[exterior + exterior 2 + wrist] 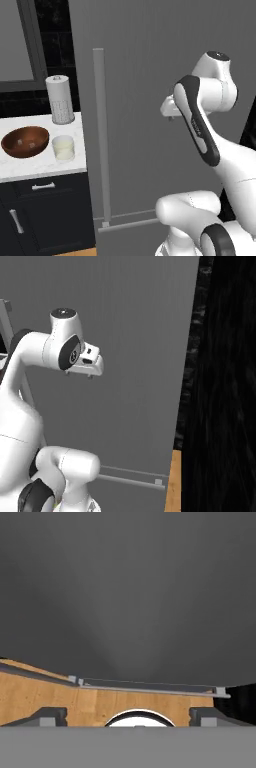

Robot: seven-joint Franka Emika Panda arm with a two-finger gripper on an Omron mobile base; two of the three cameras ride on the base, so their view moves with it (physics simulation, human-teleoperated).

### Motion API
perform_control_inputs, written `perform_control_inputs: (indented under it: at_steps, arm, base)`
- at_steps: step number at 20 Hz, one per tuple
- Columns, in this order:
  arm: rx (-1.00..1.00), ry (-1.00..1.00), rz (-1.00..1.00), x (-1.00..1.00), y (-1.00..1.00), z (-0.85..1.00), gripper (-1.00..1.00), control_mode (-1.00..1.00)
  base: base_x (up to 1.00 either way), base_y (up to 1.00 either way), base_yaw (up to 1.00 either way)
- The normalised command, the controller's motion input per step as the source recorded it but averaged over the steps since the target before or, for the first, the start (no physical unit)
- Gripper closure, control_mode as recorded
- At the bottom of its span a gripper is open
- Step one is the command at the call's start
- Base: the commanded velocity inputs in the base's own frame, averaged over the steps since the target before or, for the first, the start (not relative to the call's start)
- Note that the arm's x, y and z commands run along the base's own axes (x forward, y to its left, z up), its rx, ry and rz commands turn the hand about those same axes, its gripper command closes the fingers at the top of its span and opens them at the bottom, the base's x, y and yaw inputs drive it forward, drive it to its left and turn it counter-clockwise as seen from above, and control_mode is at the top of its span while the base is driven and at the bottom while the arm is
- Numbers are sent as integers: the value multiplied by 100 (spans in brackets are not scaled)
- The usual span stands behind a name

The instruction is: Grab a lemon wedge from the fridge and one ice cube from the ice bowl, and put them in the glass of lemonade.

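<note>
The fridge [145, 65] is a tall grey cabinet with its door shut and a long vertical bar handle [100, 135] on its left side. The lemon wedge is hidden. On the white counter [30, 167] to the left sit the reddish-brown ice bowl [25, 141], with small pale cubes inside, and the glass of lemonade [63, 148] just right of it. My gripper [79, 375] hangs in front of the fridge door [135, 316], pointing down, well right of the handle. In the hand view its fingertips [50, 714] stand far apart with nothing between them, so it is open.
A white paper-towel roll [60, 99] stands behind the glass. Dark cabinets with handles [43, 186] run under the counter. A black wall [225, 381] flanks the fridge on the right. Wooden floor [45, 699] lies below the door's lower edge.
</note>
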Motion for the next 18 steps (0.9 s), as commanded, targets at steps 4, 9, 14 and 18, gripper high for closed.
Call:
perform_control_inputs:
  at_steps: [4, 9, 14, 18]
  arm:
    - [2, -3, -8, -37, 0, -6, -100, -100]
    - [0, 0, -16, -2, 33, -8, -100, -100]
    - [0, 0, -7, 0, 22, 0, -100, 100]
    - [0, 0, 0, 0, 0, 0, -100, 100]
  base:
    - [0, 0, 0]
    - [0, 0, 0]
    - [0, 50, -14]
    - [-26, 91, -46]
